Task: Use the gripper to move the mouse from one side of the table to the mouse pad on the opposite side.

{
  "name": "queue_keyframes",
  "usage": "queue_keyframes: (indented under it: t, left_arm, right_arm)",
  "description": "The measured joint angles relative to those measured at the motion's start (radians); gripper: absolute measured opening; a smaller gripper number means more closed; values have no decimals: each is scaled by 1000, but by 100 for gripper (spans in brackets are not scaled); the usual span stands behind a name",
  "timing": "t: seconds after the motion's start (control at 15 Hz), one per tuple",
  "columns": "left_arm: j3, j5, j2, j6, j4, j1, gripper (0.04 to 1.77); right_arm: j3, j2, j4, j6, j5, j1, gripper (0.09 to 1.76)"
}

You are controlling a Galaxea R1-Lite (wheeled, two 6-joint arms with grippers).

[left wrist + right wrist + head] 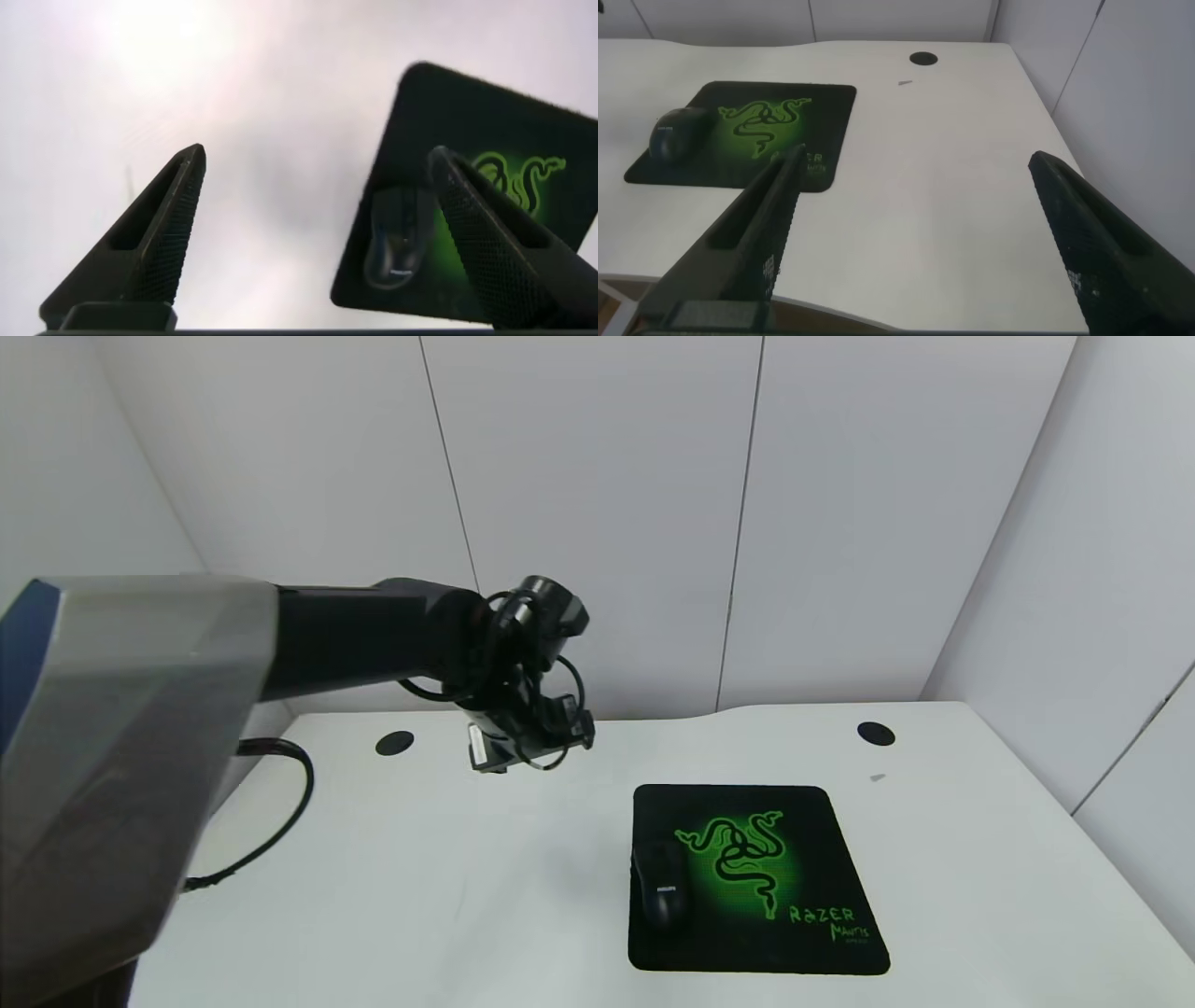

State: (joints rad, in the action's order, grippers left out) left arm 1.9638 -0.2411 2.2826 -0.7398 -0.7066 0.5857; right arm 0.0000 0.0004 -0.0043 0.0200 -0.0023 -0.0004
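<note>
Mouse (662, 889) sits on pad (758, 880), at pad's left edge, near corner closest to robot. Left gripper (530, 745) empty, fingers spread, raised over table (420, 877), well apart from pad. Right gripper (915, 243) spread, parked off pad's right side. Risk: mouse close to pad edge; stray arm sweep could knock it off.

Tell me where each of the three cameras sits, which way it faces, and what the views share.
Head view: on the robot's head, looking forward and down at the table; the left arm reaches in, its left gripper raised above the table.
Left wrist view: on the left wrist, looking down between its open fingers at the mouse on the mouse pad.
Right wrist view: on the right wrist, low near the table edge, looking across past the open right gripper.
Shared: all show mouse and pad.
</note>
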Motion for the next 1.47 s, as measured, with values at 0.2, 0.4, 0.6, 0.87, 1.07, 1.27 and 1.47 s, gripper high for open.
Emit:
queue_keyframes:
  t: [0.2,0.4,0.6,0.87,1.07,1.27,1.47]
  left_arm:
    - [-91,0,-114,42,43,-162,169]
    - [-97,1,-122,52,56,-167,169]
    - [-97,1,-122,52,56,-167,169]
    - [-98,1,-123,54,59,-168,169]
    - [-98,1,-123,54,59,-168,169]
    - [-98,1,-123,54,59,-168,169]
    - [-423,10,-273,223,422,-308,170]
  right_arm:
    - [0,0,0,0,1,-1,171]
    - [0,0,0,0,0,-1,171]
    - [0,0,0,0,0,-1,171]
    - [0,0,0,0,0,-1,171]
    - [0,0,0,0,0,-1,171]
    - [0,0,0,0,0,-1,171]
    - [0,0,0,0,-1,-1,171]
